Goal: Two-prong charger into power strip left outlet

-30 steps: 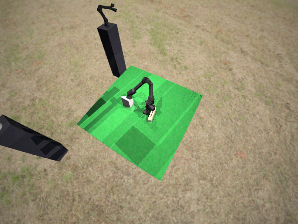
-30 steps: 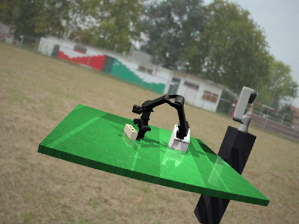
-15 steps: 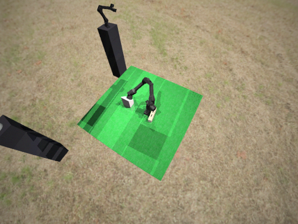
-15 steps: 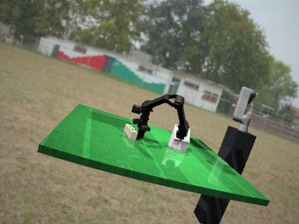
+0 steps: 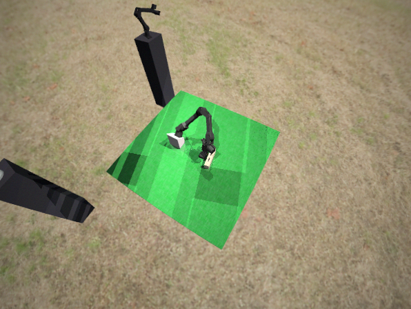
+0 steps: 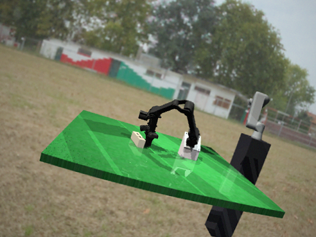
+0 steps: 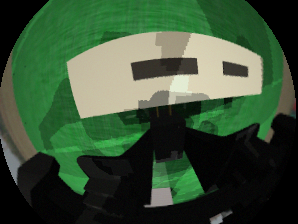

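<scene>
The cream power strip [image 5: 207, 162] [image 6: 137, 140] [image 7: 100, 80] lies on the green table. In the wrist view its top face shows a long dark slot [image 7: 165, 68] and a shorter dark slot [image 7: 235, 69] to the right. My gripper [image 6: 148, 144] [image 7: 164, 129] is shut on the black charger [image 7: 168, 131], close beside the strip. The charger's two thin prongs [image 7: 163, 111] point toward the strip and show at its near edge, below the long slot in the wrist view. They are outside the slots. Their height against the top face cannot be told. The charger is too small to make out in the top and exterior views.
The green table [image 5: 165, 193] [image 6: 93, 160] carries the white base block [image 5: 175, 141] [image 6: 188, 153] under my arm's foot. A black pillar [image 5: 156, 69] with another arm stands beyond the table's edge. Another black pillar [image 5: 41, 193] [image 6: 248, 157] stands off another side.
</scene>
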`<state>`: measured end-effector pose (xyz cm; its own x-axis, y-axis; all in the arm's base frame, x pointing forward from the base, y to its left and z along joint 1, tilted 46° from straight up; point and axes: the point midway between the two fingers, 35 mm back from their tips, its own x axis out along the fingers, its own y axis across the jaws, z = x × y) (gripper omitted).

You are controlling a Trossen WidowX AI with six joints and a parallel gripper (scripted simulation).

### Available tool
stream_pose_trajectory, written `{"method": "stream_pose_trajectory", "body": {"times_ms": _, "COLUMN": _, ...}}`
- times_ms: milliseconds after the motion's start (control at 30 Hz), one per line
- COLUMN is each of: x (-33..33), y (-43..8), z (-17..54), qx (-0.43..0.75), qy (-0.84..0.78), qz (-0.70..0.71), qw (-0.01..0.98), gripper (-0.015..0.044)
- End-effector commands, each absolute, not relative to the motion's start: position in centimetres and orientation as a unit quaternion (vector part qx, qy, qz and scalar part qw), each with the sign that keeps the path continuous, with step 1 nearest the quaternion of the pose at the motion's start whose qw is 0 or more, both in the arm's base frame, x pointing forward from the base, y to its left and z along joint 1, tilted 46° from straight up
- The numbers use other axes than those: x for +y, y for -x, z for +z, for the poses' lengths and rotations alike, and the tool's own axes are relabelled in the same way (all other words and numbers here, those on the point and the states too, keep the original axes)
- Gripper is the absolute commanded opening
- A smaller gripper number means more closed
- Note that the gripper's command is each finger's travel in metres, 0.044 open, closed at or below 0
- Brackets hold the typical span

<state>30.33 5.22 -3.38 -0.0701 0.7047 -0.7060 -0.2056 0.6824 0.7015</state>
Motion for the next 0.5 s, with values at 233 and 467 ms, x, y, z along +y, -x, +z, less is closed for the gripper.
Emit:
{"method": "stream_pose_trajectory", "body": {"times_ms": 233, "x": 5.32, "y": -30.48, "z": -3.30, "qx": 0.643, "qy": -0.198, "qz": 0.348, "qw": 0.652, "gripper": 0.0000}}
{"method": "stream_pose_trajectory", "body": {"times_ms": 467, "x": 5.36, "y": -30.72, "z": -3.26, "qx": 0.643, "qy": -0.198, "qz": 0.348, "qw": 0.652, "gripper": 0.0000}}
